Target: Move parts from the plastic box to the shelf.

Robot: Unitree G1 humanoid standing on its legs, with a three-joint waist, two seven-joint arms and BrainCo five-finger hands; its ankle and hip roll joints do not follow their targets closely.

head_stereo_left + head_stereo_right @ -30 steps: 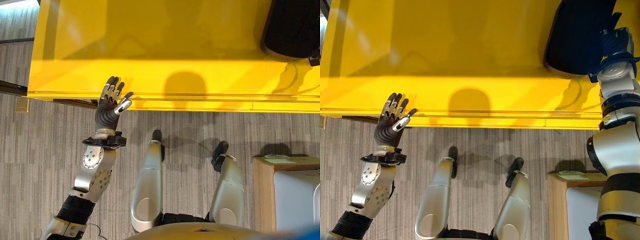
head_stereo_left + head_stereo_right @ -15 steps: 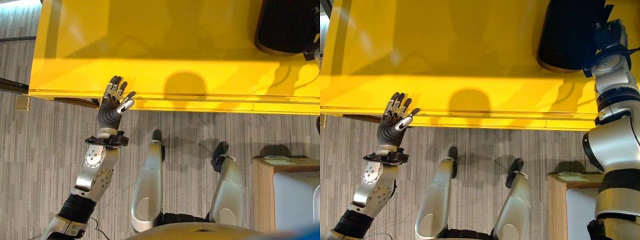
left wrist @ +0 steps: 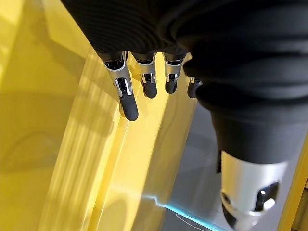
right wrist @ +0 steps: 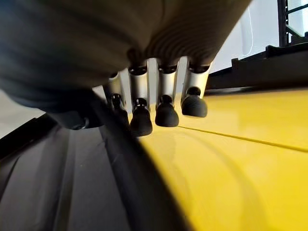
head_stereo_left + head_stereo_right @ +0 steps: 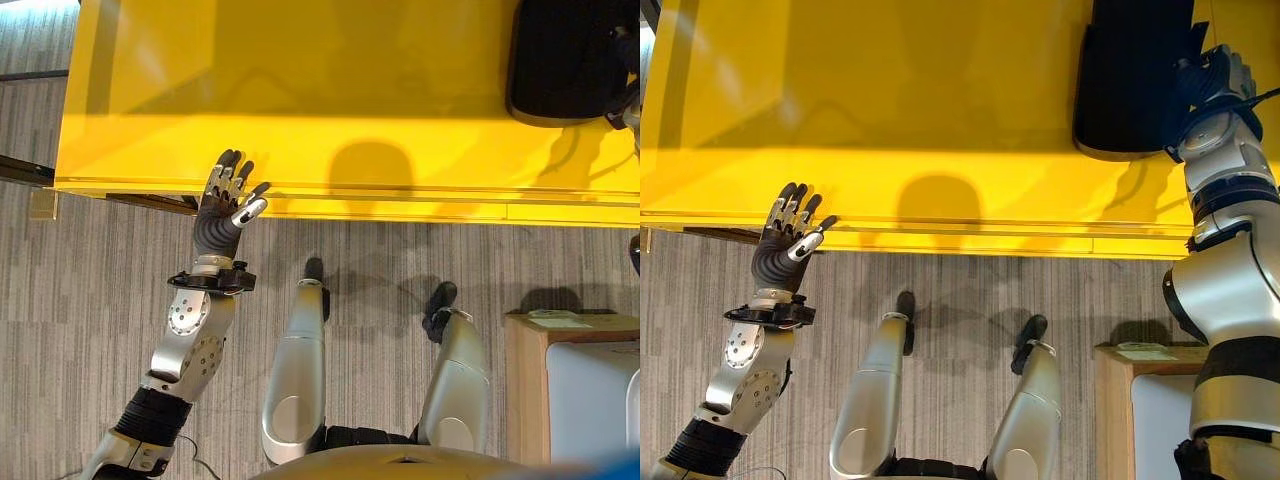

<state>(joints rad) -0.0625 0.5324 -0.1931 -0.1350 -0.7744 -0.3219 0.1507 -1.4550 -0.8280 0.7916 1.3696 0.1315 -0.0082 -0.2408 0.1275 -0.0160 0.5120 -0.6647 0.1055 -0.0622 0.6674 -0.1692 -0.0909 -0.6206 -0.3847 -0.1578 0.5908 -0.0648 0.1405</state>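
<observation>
A large black part [image 5: 1130,80] with a curved rim lies on the yellow shelf top [image 5: 350,90] at the far right. My right hand [image 5: 1212,85] is at the part's right edge. In the right wrist view its fingers [image 4: 166,103] curl over the part's dark rim [image 4: 72,183], with the yellow surface [image 4: 240,163] beyond. At the shelf's front edge, left of centre, my left hand [image 5: 222,205] is raised and open, and it holds nothing. Its straight fingers [image 3: 126,96] hover just off the yellow edge [image 3: 57,144].
A wooden stand with a white top [image 5: 570,380] sits on the grey carpet at the lower right. Dark frame rails [image 5: 25,175] stick out under the shelf's left end.
The black part has slid a little to the left with my right hand and turned straighter. My left hand has hardly moved.
</observation>
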